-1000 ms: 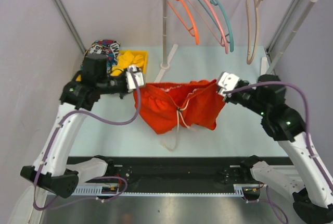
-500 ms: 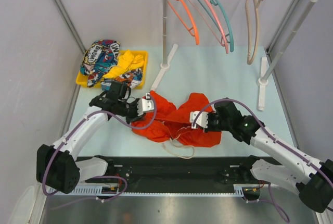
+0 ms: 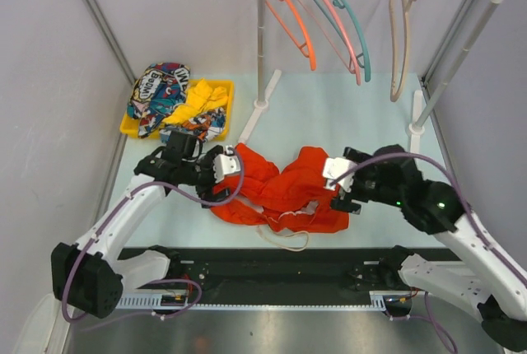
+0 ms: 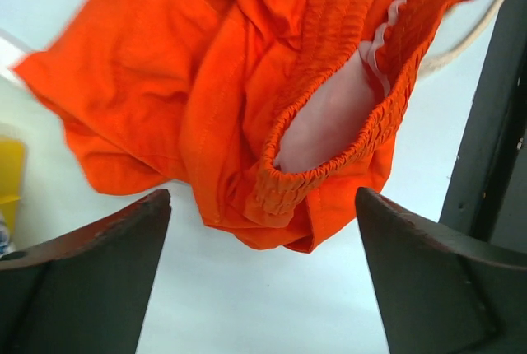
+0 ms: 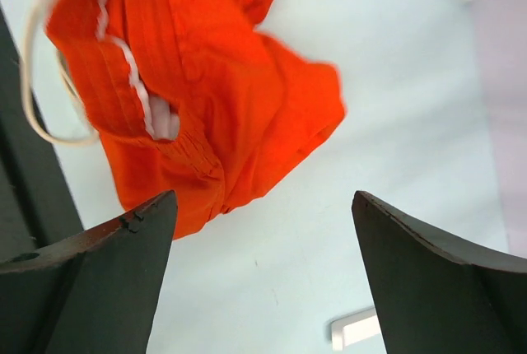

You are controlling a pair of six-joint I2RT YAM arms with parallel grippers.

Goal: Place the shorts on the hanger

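Shorts [image 3: 280, 189]: heaped on table [image 3: 329, 115]. Left gripper [image 3: 224, 163], right gripper [image 3: 336, 179]: jaws spread, nothing held. Risk: only cord [image 3: 284, 241] or one layer may be pinched, bunching shorts at hanger [image 3: 401, 41].

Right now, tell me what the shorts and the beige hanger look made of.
The shorts: soft matte cloth, it seems; crumpled folds, stitched seams, gathered elastic waistband. The hanger: likely smooth plastic; thin, uniformly beige, rigid curved frame, too small for certainty.
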